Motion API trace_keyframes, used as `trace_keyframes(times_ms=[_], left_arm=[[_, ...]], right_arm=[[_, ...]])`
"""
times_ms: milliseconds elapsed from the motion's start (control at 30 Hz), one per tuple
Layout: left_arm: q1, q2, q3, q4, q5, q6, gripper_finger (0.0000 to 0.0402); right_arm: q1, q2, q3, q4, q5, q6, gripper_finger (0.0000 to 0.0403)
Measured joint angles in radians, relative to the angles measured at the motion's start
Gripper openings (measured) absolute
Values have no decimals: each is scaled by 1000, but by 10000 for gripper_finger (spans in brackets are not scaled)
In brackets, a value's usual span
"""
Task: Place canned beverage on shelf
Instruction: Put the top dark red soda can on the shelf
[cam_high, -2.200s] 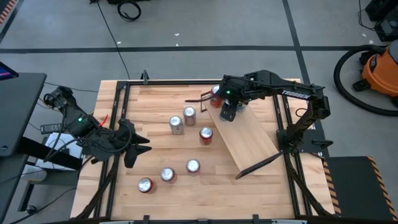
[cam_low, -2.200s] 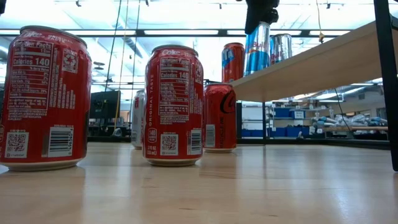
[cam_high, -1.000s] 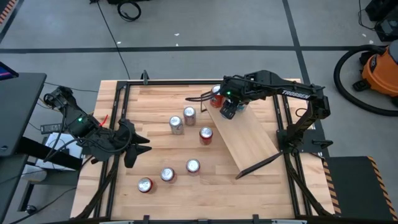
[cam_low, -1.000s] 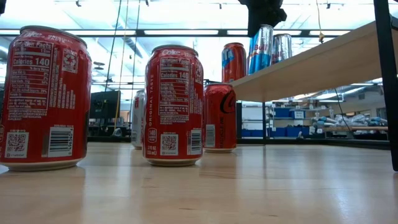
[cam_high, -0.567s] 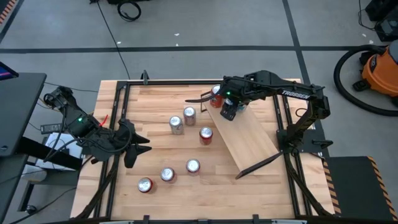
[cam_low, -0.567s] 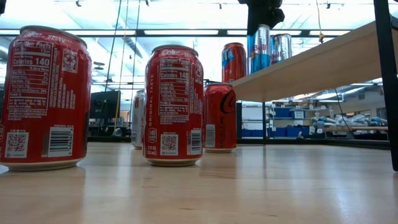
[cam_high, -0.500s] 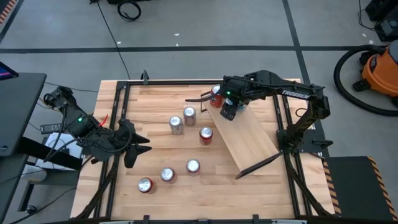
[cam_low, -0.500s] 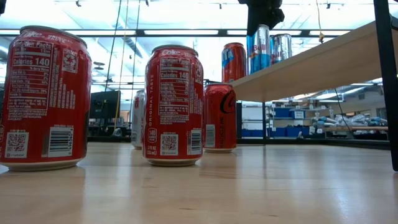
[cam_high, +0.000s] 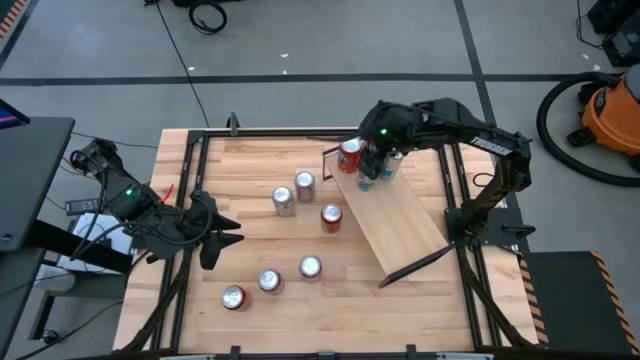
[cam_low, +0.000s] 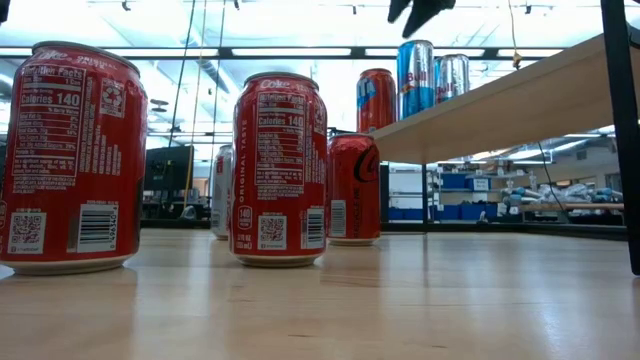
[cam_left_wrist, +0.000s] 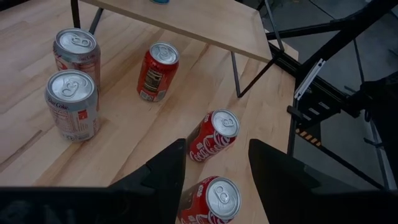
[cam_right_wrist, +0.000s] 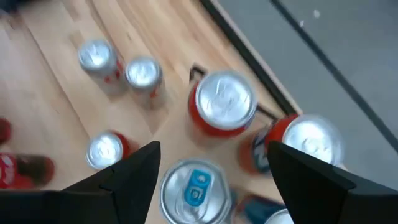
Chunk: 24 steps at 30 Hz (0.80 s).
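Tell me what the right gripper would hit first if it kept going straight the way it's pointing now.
Most likely the blue-tabbed can on the shelf. The right gripper points down with its fingers open, and that can sits between them just beyond the tips. How much gap remains above the lid is hard to judge.

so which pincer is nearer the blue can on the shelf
Right. The right pincer hangs open just above the blue can on the shelf; the left pincer waits across the table.
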Motion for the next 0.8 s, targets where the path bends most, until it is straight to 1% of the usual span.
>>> trace_keyframes(times_ms=[67, 100, 167, 300, 367, 433, 500, 567, 733, 800], left_arm=[[0, 0, 0, 0, -8, 0, 185], [0, 0, 0, 0, -19, 0, 185], [0, 0, 0, 0, -49, 0, 185], [0, 0, 0, 2, -108, 15, 185], [0, 0, 0, 2, -117, 16, 185], [0, 0, 0, 2, -120, 16, 185], [0, 0, 0, 2, -120, 16, 185], [0, 0, 0, 3, -121, 15, 185], [0, 0, 0, 10, -121, 15, 185], [0, 0, 0, 11, -121, 15, 185]], right_arm=[[4, 0, 36, 16, -14, -30, 305], [8, -1, 47, 40, -41, -51, 305], [15, -1, 58, 89, -125, -94, 305], [37, 5, 47, 226, -332, -146, 305], [53, 11, 31, 297, -419, -149, 305], [74, 18, 7, 376, -480, -123, 305], [94, 19, -21, 433, -499, -101, 305], [118, 18, -54, 475, -492, -108, 305], [198, 21, -150, 502, -374, -198, 305], [224, 18, -179, 516, -342, -210, 305]])
